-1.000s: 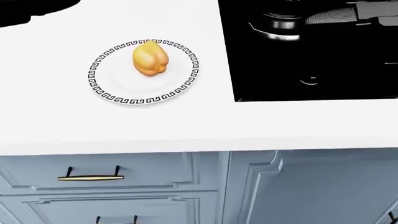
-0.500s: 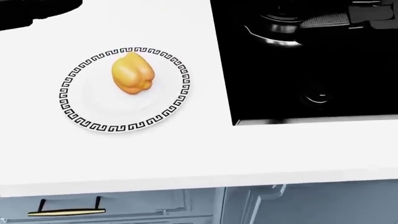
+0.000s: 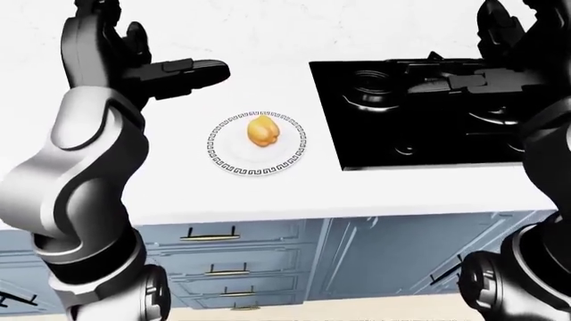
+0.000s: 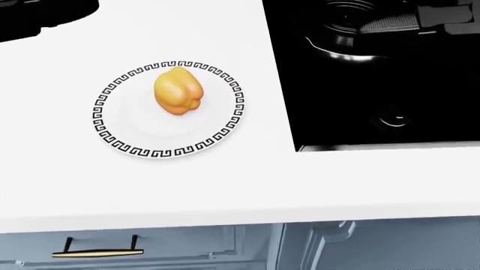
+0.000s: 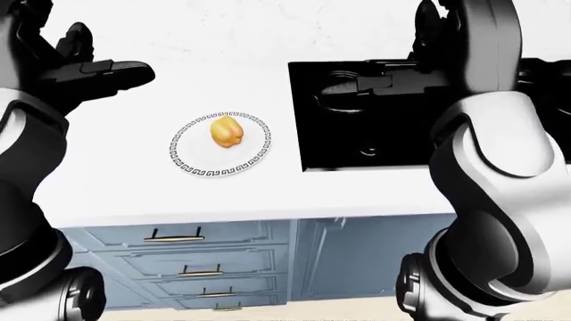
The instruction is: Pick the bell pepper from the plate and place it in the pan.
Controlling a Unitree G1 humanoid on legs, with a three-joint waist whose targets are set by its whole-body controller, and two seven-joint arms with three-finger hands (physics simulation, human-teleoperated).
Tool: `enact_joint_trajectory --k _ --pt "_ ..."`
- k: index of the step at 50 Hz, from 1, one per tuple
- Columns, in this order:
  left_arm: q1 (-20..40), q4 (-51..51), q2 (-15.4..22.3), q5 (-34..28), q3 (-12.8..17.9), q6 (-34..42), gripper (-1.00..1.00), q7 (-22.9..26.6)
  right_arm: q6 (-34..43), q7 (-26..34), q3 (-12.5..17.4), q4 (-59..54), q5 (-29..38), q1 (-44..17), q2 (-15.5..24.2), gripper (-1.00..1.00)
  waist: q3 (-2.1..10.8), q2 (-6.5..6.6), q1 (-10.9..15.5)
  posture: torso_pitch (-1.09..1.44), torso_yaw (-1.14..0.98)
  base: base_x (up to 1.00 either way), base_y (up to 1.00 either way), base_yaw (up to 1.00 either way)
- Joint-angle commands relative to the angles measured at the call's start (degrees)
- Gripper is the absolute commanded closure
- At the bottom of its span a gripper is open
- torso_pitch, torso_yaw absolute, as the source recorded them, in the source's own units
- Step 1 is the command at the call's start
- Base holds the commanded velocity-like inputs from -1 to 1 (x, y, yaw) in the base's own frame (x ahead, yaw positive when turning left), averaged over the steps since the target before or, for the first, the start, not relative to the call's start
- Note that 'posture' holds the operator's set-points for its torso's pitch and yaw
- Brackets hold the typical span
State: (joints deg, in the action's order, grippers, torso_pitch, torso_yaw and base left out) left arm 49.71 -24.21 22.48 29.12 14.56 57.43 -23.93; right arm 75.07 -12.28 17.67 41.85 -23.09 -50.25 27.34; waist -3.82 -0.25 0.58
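Note:
A yellow-orange bell pepper (image 4: 178,91) lies on a white plate with a black key-pattern rim (image 4: 169,153) on the white counter. The dark pan (image 4: 339,40) stands on the black stove at the head view's top right, only partly in view. My left hand (image 3: 192,72) is open and empty, raised up and to the left of the plate, with its fingers pointing right. My right hand (image 3: 450,81) is open and empty, held over the stove with its fingers pointing left. Neither hand touches the pepper.
The black cooktop (image 4: 375,95) is set into the white counter (image 4: 150,191) just right of the plate. Below the counter edge are blue-grey drawers with brass handles (image 3: 209,234) and a cabinet door (image 3: 393,254).
The whole head view has shifted downward and a little sideways, so the camera has moved. The pepper still lies on the plate in the same place.

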Motion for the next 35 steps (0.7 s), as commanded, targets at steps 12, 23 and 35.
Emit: enact_joint_trajectory --k 12,23,35 --pt "-0.4 3.4 -3.2 -6.2 -3.8 -7.0 -1.00 3.3 -2.4 0.1 0.8 0.1 0.6 -0.8 0.7 -1.00 1.56 -0.24 0.3 0.00 0.00 0.00 0.00 0.00" --pt "6.0 18.8 -6.3 -18.1 -8.9 -12.5 -1.00 13.2 -1.5 0.1 1.3 0.7 0.4 -1.2 0.9 -1.00 1.91 -0.63 0.6 0.00 0.00 0.00 0.00 0.00" --pt "8.4 36.3 -9.4 -26.5 -9.4 -23.8 -1.00 19.5 -2.7 -0.1 1.3 0.2 0.0 -0.4 1.0 -1.00 2.48 -1.00 0.4 0.00 0.00 0.00 0.00 0.00"
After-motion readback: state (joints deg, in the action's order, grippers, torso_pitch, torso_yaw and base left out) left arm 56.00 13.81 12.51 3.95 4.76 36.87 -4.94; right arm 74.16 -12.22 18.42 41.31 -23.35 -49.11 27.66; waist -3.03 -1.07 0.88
